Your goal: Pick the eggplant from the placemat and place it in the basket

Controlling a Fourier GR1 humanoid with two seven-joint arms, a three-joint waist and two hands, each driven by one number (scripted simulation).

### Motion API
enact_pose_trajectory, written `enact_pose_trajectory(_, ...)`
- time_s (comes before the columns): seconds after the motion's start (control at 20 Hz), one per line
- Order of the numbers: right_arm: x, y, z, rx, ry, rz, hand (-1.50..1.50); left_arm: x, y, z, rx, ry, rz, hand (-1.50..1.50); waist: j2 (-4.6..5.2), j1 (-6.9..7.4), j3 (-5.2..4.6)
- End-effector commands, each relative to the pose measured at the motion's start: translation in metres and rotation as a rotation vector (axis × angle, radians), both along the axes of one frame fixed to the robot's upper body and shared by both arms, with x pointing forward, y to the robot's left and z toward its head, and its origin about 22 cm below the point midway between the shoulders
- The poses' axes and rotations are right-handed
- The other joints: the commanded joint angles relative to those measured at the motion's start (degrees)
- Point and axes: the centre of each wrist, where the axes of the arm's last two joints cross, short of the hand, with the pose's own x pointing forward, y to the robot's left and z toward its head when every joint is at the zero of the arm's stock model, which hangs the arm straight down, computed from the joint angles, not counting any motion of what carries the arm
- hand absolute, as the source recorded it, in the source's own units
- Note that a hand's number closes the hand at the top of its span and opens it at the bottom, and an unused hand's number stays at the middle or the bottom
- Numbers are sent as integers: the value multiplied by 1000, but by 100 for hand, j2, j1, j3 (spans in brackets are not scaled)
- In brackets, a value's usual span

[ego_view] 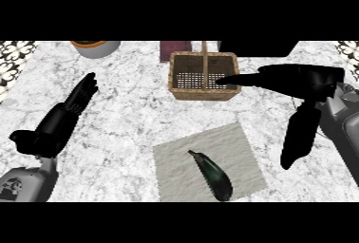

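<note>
Two black hands are over the white marbled counter (126, 118), and neither one has anything in it. The right hand (308, 80) is up at the right side, fingers stretched straight and pointing left, the tips lying over the inside of the square woven wicker basket (203, 90); whether the fingers touch the rim cannot be told. Its thumb (298, 137) hangs straight down toward the lower edge, well apart from the fingers, so the hand is spread wide. The grey right forearm (340, 128) comes in along the right edge.

Across at the left, the left hand (60, 121) rests with fingers straight and together, pointing up and slightly right, thumb out to the side low down, holding nothing. Its grey forearm (28, 182) enters at the lower left corner.

And the dark green-black, long, slim eggplant (212, 175) lies on the pale grey square placemat (175, 166), stem end toward the upper left, body running down to the right, close to the mat's lower edge. It is well apart from both hands. The mat sits turned at an angle below the basket, with bare counter between them.

Open counter spreads between the left hand and the basket. At the far edge stand a grey round pot with an orange rim (97, 47), a dark red block (174, 50) behind the basket, and a black box (256, 47).
</note>
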Motion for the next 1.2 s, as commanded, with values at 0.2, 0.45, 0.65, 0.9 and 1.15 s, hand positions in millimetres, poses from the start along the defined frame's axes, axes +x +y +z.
enact_pose_trajectory(0.2,-24,-19,-46,3,21,-50,-150,-10,10,-24,1,18,3,0,9,-14,3)
enact_pose_trajectory(0.45,-26,13,-81,46,45,-79,-150,5,-6,-18,7,20,-9,0,11,-12,2)
enact_pose_trajectory(0.65,-39,32,-123,84,2,-78,-150,10,-9,-12,-12,-8,3,0,19,-2,4)
enact_pose_trajectory(0.9,-30,22,-148,57,-22,-78,-150,-3,-6,-7,7,-3,-7,0,12,21,4)
enact_pose_trajectory(1.15,-32,31,-151,76,-38,-77,-150,-10,-2,2,-20,4,10,0,3,15,3)
